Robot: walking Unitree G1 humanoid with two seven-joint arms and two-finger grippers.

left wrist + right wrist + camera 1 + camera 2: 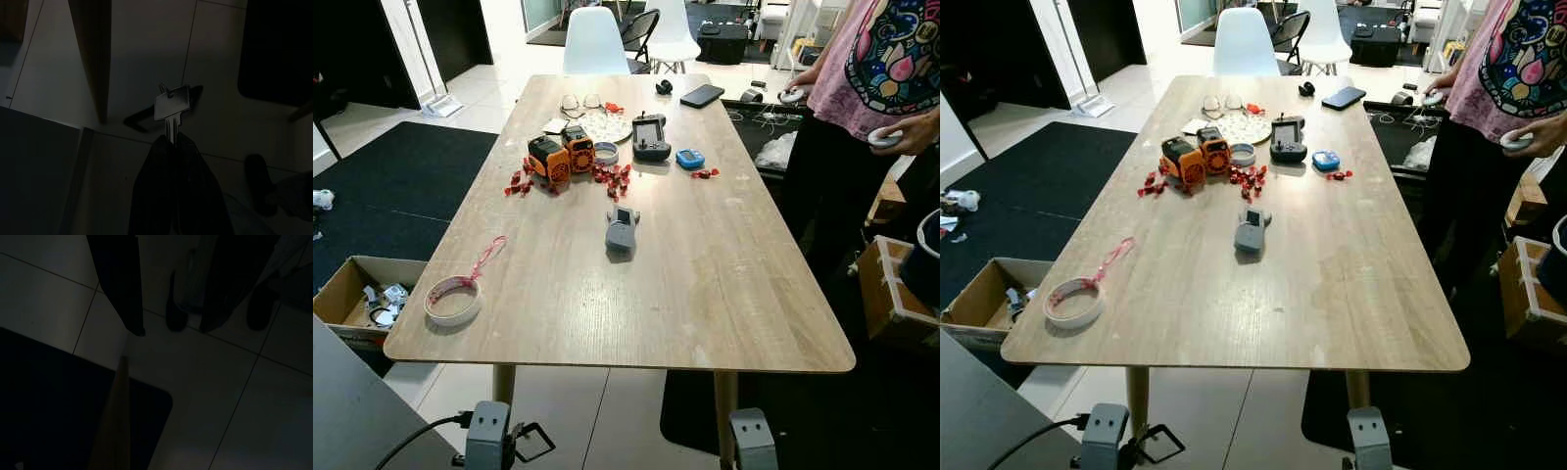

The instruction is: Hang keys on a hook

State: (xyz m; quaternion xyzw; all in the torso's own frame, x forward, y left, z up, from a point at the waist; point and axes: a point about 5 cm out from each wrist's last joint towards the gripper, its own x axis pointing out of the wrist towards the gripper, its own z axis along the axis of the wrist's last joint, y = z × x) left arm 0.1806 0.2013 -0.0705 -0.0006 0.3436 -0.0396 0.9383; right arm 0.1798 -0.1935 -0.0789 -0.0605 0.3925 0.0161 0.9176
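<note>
Left tool (172,139) pinching key (171,105) by its blade (well above the floor tiles). Right tool (171,330) spread, idle below worktop (724,284).

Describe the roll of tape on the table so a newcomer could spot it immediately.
Start at the long wooden table and go to its near corner on the robot's left. The roll of tape lies flat there, well apart from the cluster of gadgets farther up. It is a pale ring with red print inside, and a red ribbon trails from it.
</note>
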